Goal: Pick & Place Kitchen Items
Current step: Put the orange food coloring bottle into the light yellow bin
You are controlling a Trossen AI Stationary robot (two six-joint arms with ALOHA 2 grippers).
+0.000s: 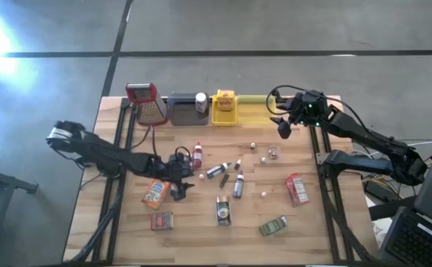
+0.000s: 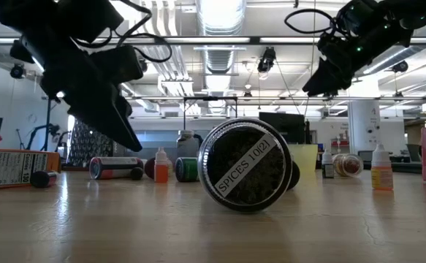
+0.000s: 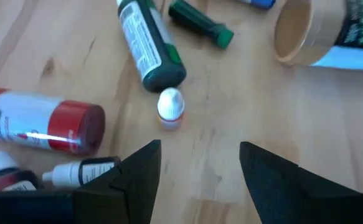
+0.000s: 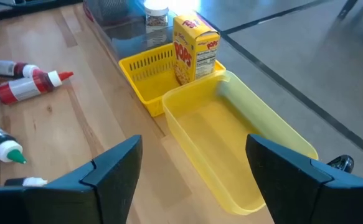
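Several kitchen items lie loose on the wooden table [image 1: 304, 230]: small bottles, packets and tins. My left gripper [image 3: 200, 168] hovers open, slanting down, over the table's left middle [image 1: 182, 178]. Just ahead of its fingertips stands a tiny orange bottle with a white cap [image 3: 170, 109]; nothing is between the fingers. A red-capped bottle [image 3: 44, 121] and a dark green-capped bottle [image 3: 150, 46] lie on their sides beside it. My right gripper [image 4: 193, 174] hangs open above the near end of the long yellow tray [image 4: 231, 143] at the far right [image 1: 282, 124].
Along the far edge stand a red-topped grater [image 1: 147, 104], a grey tray [image 1: 182, 111] with a jar, and a yellow basket [image 1: 224, 110] with a box. An orange packet [image 1: 155, 193], a spice tin [image 2: 249, 164] and a red packet [image 1: 297, 188] lie nearer.
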